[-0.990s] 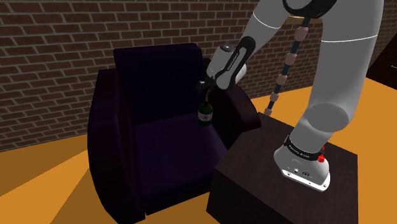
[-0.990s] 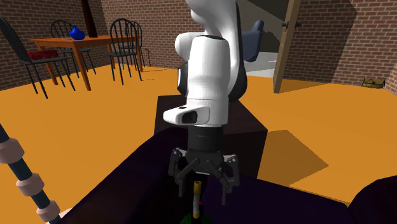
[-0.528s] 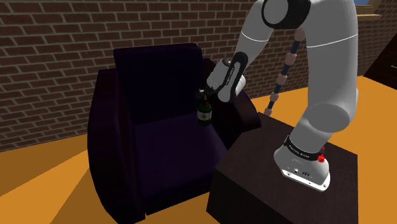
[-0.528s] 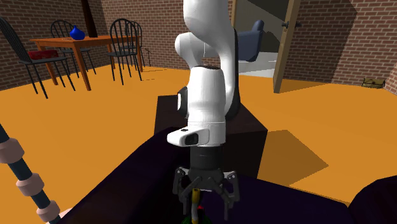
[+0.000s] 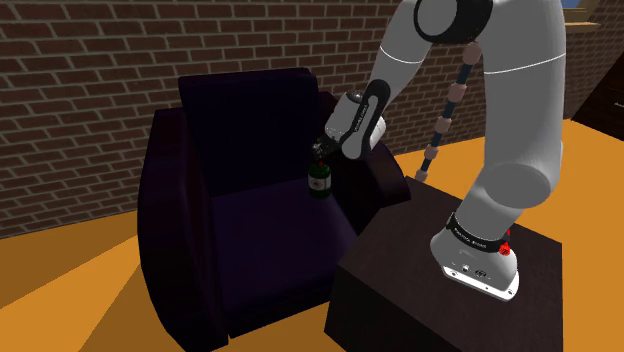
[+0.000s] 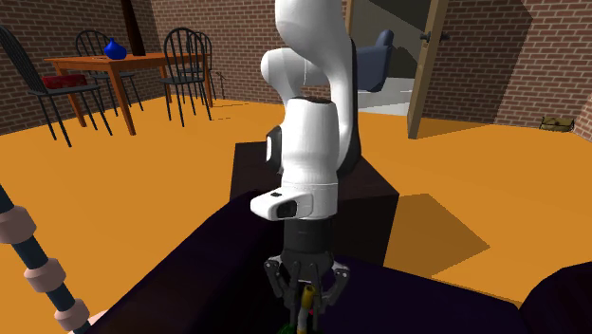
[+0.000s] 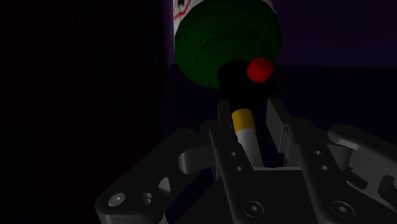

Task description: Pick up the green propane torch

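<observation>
Green propane torch point(image 7: 228, 38) nozzle within gripper point(image 7: 249, 132)

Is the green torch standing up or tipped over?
Standing up. The green torch sits upright on the armchair, nozzle pointing up into the gripper.

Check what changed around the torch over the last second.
The gripper came down over the torch, and its jaws narrowed around the nozzle. A gap on one side suggests no firm hold yet. The torch stayed upright on the armchair seat, beside the armrest.
</observation>
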